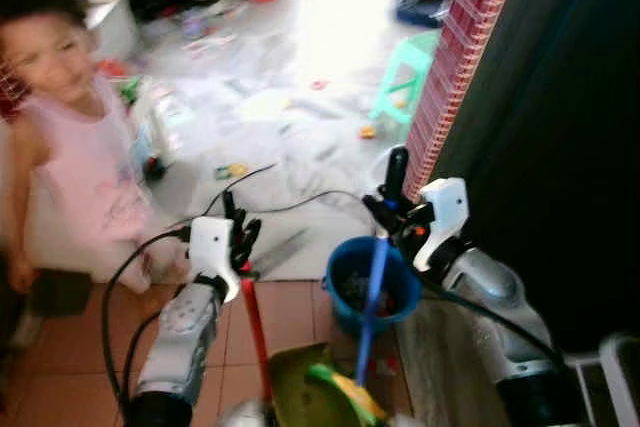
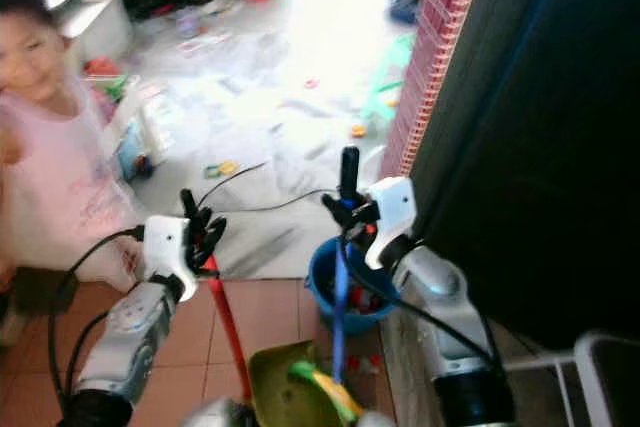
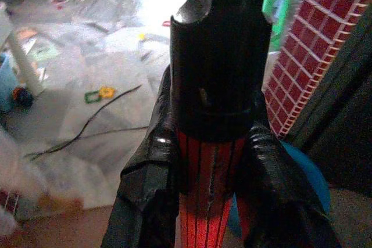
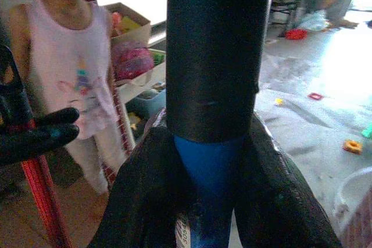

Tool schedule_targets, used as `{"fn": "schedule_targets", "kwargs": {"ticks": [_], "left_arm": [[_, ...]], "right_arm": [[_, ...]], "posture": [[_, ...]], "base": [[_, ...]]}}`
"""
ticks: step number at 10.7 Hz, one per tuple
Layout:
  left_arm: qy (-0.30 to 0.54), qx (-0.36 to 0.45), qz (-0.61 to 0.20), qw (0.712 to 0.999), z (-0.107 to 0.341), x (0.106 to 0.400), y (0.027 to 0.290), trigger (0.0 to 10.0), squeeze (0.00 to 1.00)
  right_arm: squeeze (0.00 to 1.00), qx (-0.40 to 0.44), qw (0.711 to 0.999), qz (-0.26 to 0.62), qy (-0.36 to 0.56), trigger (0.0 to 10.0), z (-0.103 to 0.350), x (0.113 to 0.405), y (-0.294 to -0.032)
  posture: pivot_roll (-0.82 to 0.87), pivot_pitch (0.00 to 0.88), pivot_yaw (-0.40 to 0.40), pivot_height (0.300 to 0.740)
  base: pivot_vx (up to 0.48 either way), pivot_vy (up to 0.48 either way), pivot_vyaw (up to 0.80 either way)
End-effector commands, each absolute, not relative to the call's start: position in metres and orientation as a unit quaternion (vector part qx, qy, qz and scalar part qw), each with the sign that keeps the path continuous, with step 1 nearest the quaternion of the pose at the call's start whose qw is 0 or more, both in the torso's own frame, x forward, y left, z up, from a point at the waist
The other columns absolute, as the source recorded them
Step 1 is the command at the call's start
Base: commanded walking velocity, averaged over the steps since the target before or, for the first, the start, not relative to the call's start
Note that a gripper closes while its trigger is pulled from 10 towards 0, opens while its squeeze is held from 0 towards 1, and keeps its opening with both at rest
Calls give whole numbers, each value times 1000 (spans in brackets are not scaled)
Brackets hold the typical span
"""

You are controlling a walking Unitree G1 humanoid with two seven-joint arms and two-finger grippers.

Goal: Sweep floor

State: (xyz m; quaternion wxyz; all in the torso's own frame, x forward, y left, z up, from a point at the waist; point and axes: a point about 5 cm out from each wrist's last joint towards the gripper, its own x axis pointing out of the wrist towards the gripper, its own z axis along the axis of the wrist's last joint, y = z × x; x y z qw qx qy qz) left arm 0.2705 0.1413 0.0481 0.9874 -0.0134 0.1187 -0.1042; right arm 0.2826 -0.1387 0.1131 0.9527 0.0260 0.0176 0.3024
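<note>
The littered pale floor lies ahead of you. Your right gripper clamps the blue broom handle; your left gripper clamps the red dustpan handle, the green dustpan low at your feet. A child in pink stands close; swing wide and you risk striking them. The black cable could snag the bristles. Some digits are legible on the blue handle's label.
</note>
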Motion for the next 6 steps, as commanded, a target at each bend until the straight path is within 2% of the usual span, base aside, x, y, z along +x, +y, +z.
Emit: {"fn": "schedule_targets", "kwargs": {"ticks": [1, 5, 6], "left_arm": [[108, -2, -116, 987, 55, 273, 138, 10000, 0], [109, 0, -118, 987, 54, 274, 137, 10000, 0], [103, 1, -124, 987, 55, 274, 135, 10000, 0]], "right_arm": [[0, 18, 955, 294, 0, 10000, 120, 286, -142], [0, -28, 979, 202, -28, 10000, 116, 291, -152], [0, -36, 981, 186, -33, 10000, 117, 292, -154]], "posture": [[-47, 0, 17, 740], [-39, 0, 15, 740], [-38, 0, 16, 740]], "base": [[0, 472, 0], [0, 472, 0], [0, 0, 0]]}}
